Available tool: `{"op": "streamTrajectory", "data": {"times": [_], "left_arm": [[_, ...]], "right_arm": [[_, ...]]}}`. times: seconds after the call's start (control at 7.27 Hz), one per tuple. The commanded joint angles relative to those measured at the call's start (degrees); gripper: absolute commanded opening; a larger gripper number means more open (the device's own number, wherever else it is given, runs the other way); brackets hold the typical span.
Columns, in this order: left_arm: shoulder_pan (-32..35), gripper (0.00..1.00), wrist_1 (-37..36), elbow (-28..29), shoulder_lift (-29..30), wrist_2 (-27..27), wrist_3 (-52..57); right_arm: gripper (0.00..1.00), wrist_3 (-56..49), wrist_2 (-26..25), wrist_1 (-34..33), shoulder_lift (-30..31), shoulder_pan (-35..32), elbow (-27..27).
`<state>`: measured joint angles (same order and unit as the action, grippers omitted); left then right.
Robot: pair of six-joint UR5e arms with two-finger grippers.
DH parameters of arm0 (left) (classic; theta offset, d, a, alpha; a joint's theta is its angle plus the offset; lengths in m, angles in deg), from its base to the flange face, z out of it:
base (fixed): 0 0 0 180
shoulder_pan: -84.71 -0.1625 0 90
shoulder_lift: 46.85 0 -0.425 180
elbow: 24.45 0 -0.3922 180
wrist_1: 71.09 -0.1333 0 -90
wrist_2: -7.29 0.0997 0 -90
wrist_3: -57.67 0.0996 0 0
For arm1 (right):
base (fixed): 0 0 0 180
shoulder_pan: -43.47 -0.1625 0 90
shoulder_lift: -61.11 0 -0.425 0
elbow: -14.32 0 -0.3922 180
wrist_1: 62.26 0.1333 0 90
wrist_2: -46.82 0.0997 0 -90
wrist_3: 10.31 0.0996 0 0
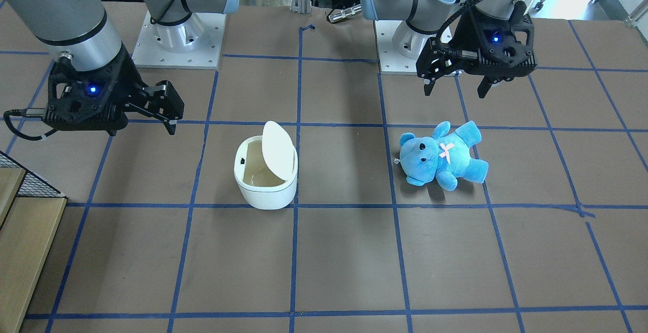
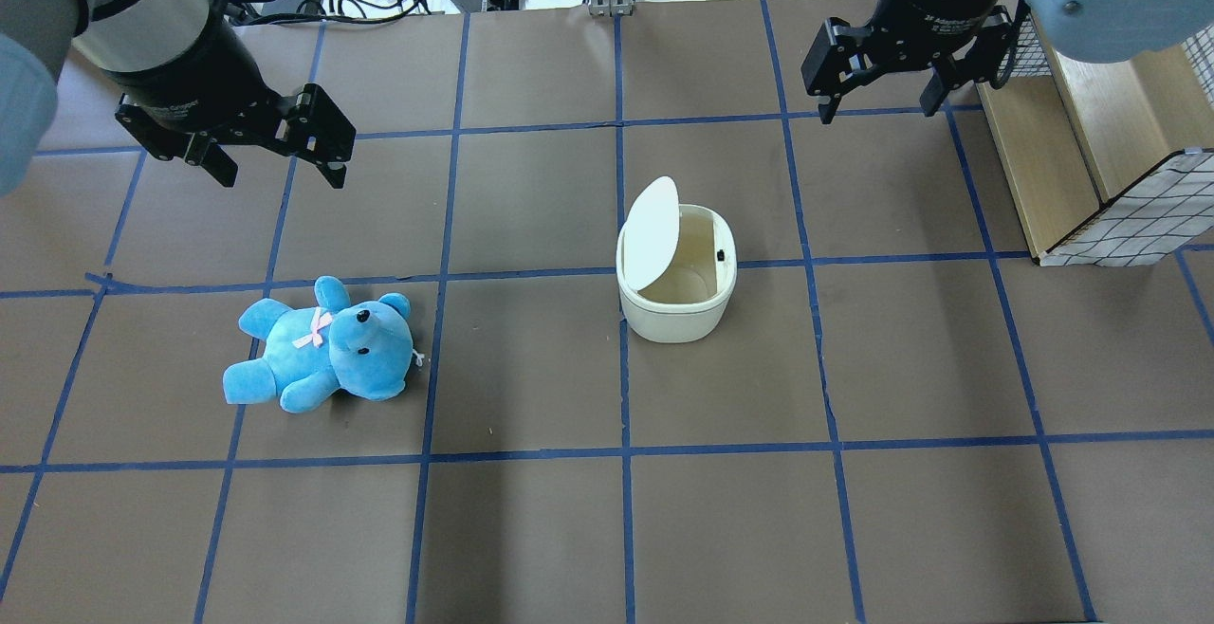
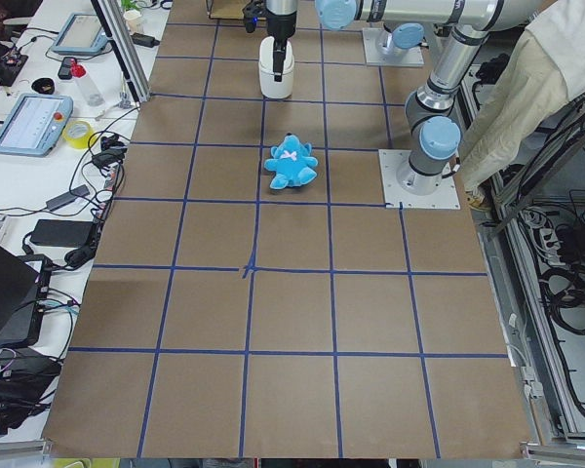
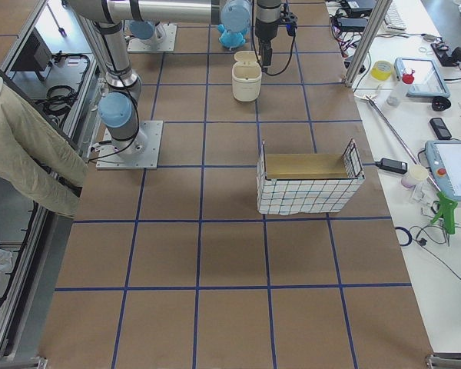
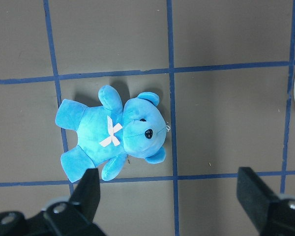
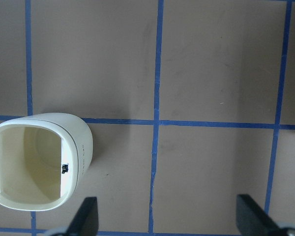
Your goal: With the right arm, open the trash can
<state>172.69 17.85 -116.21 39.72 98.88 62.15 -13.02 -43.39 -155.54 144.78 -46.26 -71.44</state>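
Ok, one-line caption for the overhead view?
Lid-up trash can, teddy lying apart, left gripper and right gripper hovering open.

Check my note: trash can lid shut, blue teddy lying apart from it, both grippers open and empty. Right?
Not the lid: in the overhead exterior view the lid of the trash can stands raised, beige inside exposed. The blue teddy does lie apart from it, and the left gripper and right gripper are both open and empty.
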Motion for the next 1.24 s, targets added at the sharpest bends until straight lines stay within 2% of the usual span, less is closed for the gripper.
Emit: {"op": "streamTrajectory", "data": {"times": [0.0,0.55,1.1], "left_arm": [[0.0,1.0,0.0,0.0,0.0,0.0,0.0],[0.0,1.0,0.0,0.0,0.0,0.0,0.1],[0.0,1.0,0.0,0.0,0.0,0.0,0.1]], "right_arm": [[1.0,0.5,0.2,0.8,0.0,0.0,0.1],[1.0,1.5,1.1,4.0,0.0,0.0,0.2],[1.0,1.5,1.3,4.2,0.0,0.0,0.7]]}}
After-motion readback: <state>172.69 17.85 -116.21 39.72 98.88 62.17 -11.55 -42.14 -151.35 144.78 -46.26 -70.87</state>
